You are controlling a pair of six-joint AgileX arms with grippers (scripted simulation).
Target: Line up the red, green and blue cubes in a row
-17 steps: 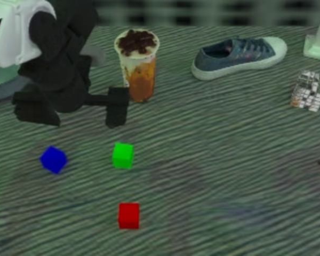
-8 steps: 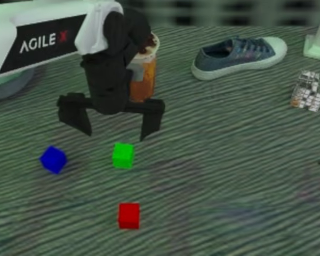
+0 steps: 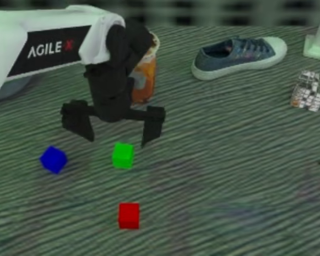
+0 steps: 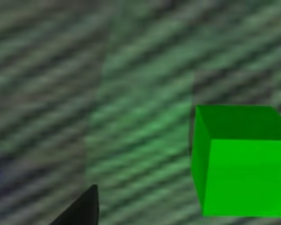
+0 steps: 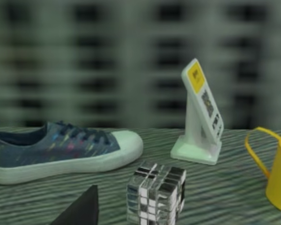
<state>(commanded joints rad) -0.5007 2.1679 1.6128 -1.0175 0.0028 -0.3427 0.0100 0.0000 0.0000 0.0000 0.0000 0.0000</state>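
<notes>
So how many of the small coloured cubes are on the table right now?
3. The blue cube lies at the left, the green cube just below the open left end effector, and the red cube nearest the bottom edge. None appears hidden.

green cube (image 3: 122, 156): bright green, plain, flat on the table, left of centre, its sides slightly turned | blue cube (image 3: 53, 159): deep blue, sat well to the left of the green one, turned more diagonally | red cube (image 3: 129, 215): bright red, square-on, lay nearer the front edge, apart from both
</notes>
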